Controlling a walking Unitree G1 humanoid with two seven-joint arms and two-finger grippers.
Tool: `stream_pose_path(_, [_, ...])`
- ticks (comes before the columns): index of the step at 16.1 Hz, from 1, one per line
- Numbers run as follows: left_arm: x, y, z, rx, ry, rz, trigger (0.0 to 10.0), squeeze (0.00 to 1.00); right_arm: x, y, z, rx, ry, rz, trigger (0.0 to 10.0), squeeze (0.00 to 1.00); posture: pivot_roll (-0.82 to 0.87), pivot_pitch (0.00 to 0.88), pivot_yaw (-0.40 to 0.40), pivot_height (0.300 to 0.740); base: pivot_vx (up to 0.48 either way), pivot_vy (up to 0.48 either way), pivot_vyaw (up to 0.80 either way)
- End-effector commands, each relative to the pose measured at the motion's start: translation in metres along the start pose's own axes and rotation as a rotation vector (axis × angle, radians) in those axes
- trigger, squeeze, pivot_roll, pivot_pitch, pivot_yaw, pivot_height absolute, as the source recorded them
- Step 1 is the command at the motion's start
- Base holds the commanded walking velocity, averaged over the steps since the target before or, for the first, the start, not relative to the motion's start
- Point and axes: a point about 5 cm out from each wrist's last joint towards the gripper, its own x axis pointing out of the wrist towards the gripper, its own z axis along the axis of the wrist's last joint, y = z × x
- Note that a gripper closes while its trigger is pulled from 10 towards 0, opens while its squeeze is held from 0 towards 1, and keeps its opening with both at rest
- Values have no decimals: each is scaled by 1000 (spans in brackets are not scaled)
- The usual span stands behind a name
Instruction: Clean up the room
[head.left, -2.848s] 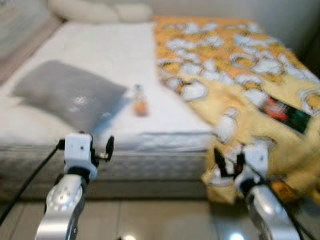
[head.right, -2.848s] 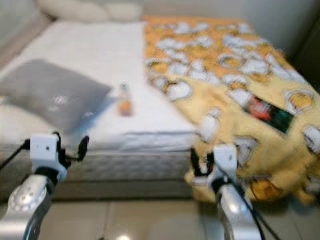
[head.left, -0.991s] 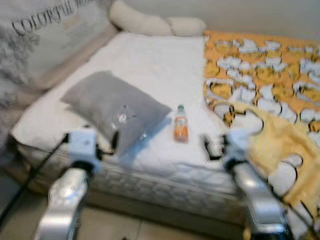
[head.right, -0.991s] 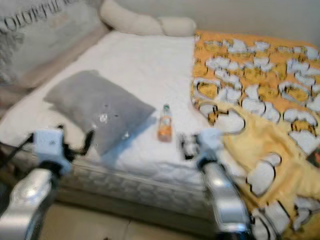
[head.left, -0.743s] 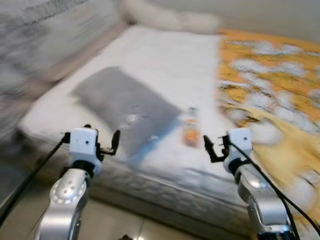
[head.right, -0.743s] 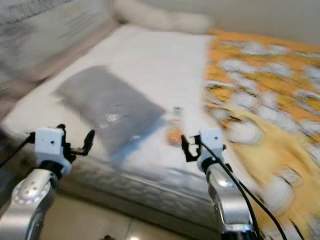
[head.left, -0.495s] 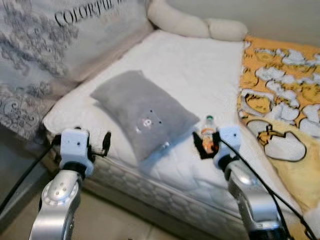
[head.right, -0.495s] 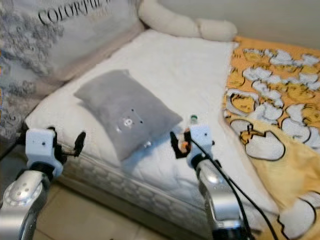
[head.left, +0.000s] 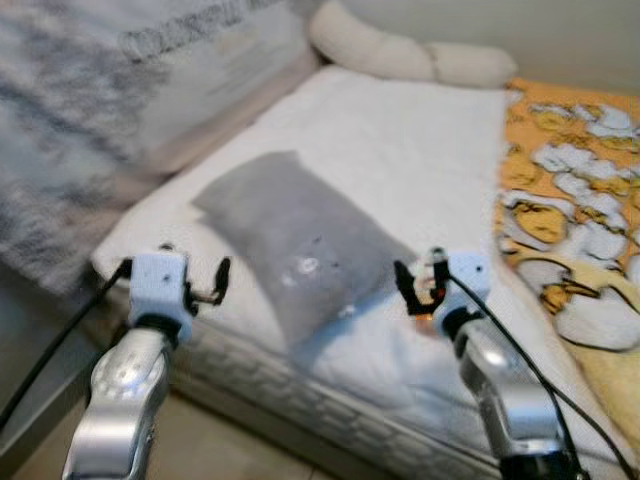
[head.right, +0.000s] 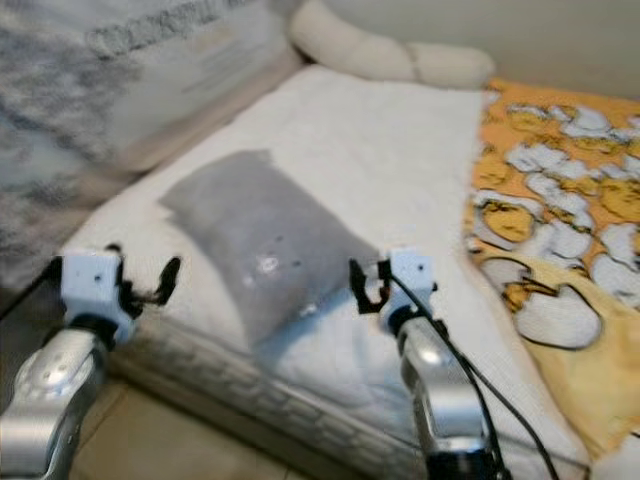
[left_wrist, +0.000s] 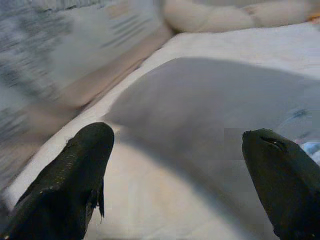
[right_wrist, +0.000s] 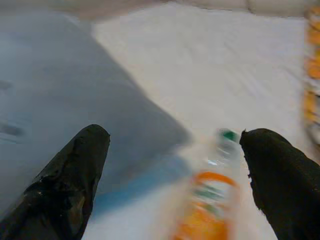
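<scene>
right gripper (right_wrist: 172, 150) jaws wide open, empty, near orange bottle (right_wrist: 207, 210) on bed (head.left: 420, 170), grey pillow (head.left: 300, 240) beside, left gripper (left_wrist: 175, 165) jaws open, empty

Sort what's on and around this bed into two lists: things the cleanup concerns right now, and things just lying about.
Job in hand:
- orange drink bottle standing on the white mattress
- right claw, open, right at the bottle
- left claw, open, at the bed's near edge

Lying about:
- grey pillow
- yellow patterned blanket
- cream bolster at the head
</scene>
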Motion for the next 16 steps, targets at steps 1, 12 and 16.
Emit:
stream_pose_path(1, [1,0,0,11,1,-19,10000,0,5,-5,-4,-4,78,-43,10000,0,26,0,-1,740,270,0,-731])
stream_pose_path(12, [14,-30,21,116,19,-515,10000,0,60,-15,-14,-2,408,-19,10000,0,28,0,12,740,0,0,-215])
stream_pose_path(16, [15,-32,32,185,43,-664,10000,0,70,-22,-23,17,544,-91,10000,0,51,0,18,740,0,0,0])
